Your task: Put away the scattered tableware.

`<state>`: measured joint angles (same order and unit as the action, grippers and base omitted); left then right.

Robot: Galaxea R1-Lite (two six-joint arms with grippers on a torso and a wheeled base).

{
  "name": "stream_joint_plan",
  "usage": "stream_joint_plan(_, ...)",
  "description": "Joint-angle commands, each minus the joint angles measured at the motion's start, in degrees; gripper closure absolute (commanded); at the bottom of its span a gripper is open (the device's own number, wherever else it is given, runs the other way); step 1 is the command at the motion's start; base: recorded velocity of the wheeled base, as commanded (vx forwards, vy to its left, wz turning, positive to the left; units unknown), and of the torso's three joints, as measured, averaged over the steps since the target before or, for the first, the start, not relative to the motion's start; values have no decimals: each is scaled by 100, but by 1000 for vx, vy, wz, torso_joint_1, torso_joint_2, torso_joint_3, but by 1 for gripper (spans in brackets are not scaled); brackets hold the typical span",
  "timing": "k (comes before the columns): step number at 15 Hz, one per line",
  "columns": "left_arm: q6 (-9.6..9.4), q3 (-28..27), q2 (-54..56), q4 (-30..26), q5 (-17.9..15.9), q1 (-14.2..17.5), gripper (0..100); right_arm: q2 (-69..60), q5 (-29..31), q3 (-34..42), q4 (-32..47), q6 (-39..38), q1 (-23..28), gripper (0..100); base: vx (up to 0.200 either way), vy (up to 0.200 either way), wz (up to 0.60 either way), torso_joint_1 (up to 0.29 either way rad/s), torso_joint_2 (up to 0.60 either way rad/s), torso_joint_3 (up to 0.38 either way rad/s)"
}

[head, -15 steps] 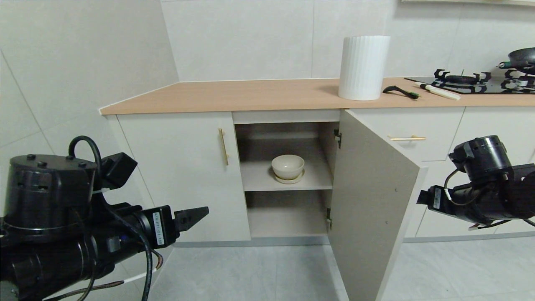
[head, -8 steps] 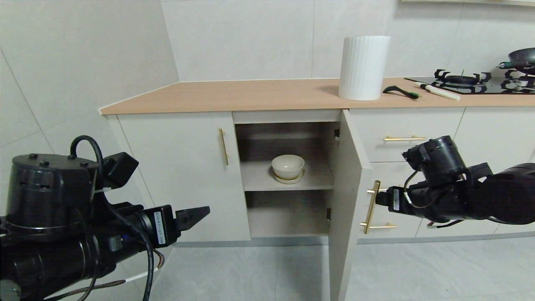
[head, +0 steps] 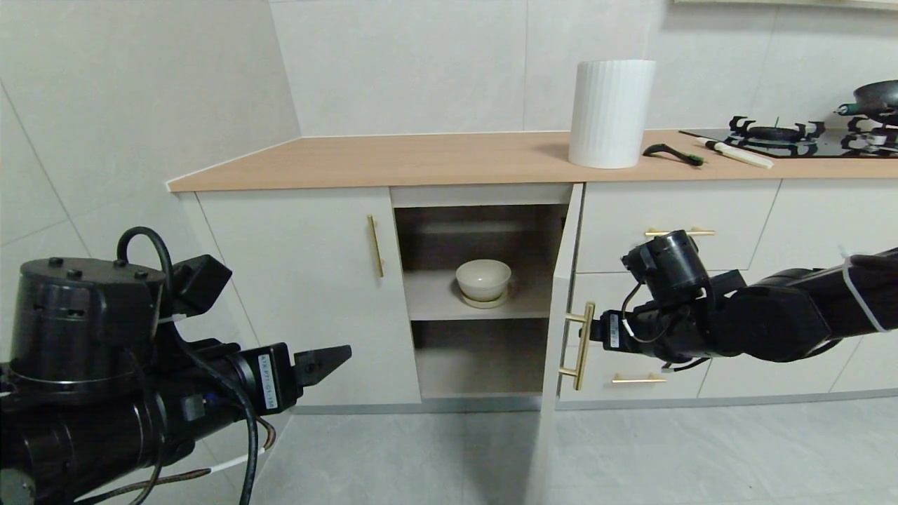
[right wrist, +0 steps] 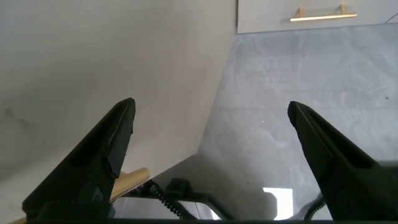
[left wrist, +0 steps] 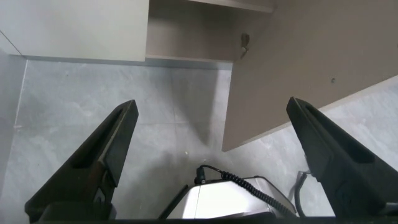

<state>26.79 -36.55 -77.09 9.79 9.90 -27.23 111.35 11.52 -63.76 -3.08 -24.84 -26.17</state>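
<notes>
Under the worktop [head: 421, 158], a bowl [head: 483, 278] sits on the cabinet shelf [head: 435, 301]; the right hand [head: 595, 330], spread open, is at the handle [head: 581, 346] of the door [head: 561, 294]; the left hand [head: 330, 363] is likewise spread.

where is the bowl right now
In the head view, the bowl sits on a small plate on the middle shelf under the counter, near the scene's centre, just left of the half-open door.
</notes>
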Motion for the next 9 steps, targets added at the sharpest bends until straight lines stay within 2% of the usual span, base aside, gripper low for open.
stream_joint_plan(1, 1, -2, 1, 5, 3, -1, 0, 106, -45, -32, 1, -3, -11, 0, 0, 0, 0, 0, 0, 0)
stream_joint_plan(5, -8, 7, -34, -21, -6, -1, 0, 106, -150, -14, -87, -20, -72, 0, 0, 0, 0, 0, 0, 0)
stream_joint_plan(9, -16, 7, -43, -21, -6, -1, 0, 168, -150, -32, -113, -38, -265, 0, 200, 0, 0, -2, 0, 2)
